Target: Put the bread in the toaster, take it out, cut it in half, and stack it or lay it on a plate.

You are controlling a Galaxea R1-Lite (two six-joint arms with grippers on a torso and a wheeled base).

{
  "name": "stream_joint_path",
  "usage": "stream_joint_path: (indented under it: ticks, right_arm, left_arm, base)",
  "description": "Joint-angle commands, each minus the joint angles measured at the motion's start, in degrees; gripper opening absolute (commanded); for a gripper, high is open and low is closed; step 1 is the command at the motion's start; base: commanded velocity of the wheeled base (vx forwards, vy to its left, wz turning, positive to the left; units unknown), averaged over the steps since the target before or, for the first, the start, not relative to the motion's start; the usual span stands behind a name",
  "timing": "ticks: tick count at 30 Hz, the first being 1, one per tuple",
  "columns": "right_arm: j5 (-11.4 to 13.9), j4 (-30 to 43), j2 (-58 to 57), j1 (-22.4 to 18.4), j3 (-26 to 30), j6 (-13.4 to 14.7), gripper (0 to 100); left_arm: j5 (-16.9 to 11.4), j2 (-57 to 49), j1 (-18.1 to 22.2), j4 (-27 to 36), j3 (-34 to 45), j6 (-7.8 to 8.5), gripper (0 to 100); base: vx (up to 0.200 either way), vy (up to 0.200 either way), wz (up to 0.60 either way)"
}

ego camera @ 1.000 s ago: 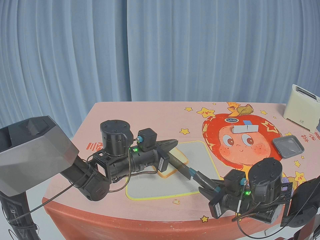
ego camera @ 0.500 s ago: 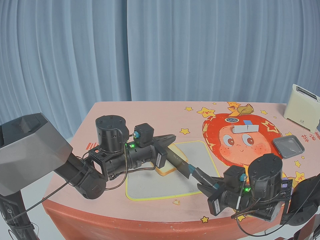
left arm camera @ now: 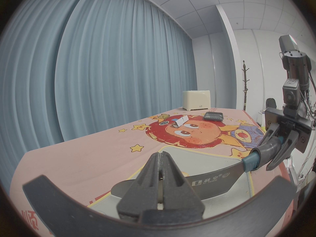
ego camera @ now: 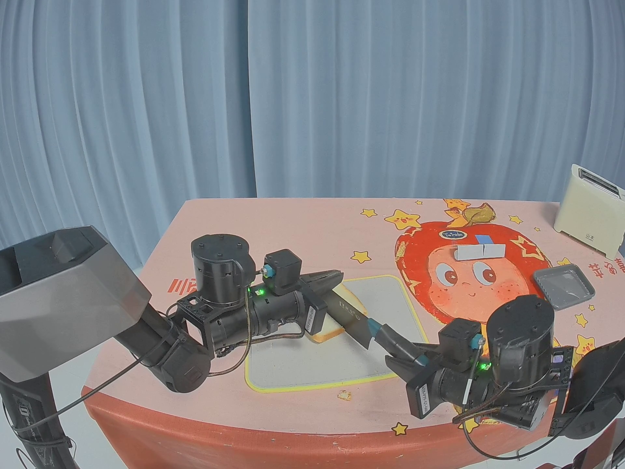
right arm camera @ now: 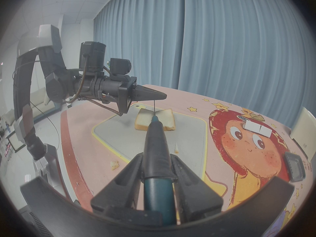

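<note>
A slice of bread (ego camera: 325, 332) lies on the grey cutting mat (ego camera: 384, 301). Across it rests the knife blade (ego camera: 348, 315), standing on edge. My right gripper (ego camera: 398, 357) is shut on the knife handle, near the mat's front right corner. In the right wrist view the handle (right arm camera: 157, 148) points at the bread (right arm camera: 144, 119). My left gripper (ego camera: 331, 279) is shut with nothing in it, its tips just above the bread beside the blade (left arm camera: 210, 181). I cannot tell whether it touches the bread.
A cream toaster (ego camera: 594, 211) stands at the far right table edge. A dark grey plate (ego camera: 562, 286) lies in front of it. Two small white blocks (ego camera: 480, 252) sit on the cartoon face. Crumbs (ego camera: 343, 395) lie near the front edge.
The left arm shifted a little left, then came back toward the bread. The right gripper and knife edged slightly farther across the slice.
</note>
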Motion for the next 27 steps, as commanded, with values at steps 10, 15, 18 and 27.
stream_joint_path:
  ticks: [10,15,18,27]
  right_arm:
    - [0.04,0.25,-0.56,0.00,-0.13,0.74,0]
    - [0.04,0.25,0.32,0.00,0.31,0.74,0]
    - [0.04,0.34,0.49,0.00,0.31,0.74,0]
    - [0.04,-0.63,2.95,-0.09,-0.40,1.10,0]
  left_arm:
    - [0.00,0.53,0.64,0.35,0.96,0.04,0]
    - [0.00,1.15,0.64,0.18,1.31,0.04,0]
    - [0.00,1.24,0.64,0.09,1.31,0.04,0]
    - [0.00,0.27,0.64,0.44,0.17,0.04,0]
  base:
    - [0.000,0.000,0.00]
    - [0.000,0.000,0.00]
    - [0.000,0.000,0.00]
    - [0.000,0.000,0.00]
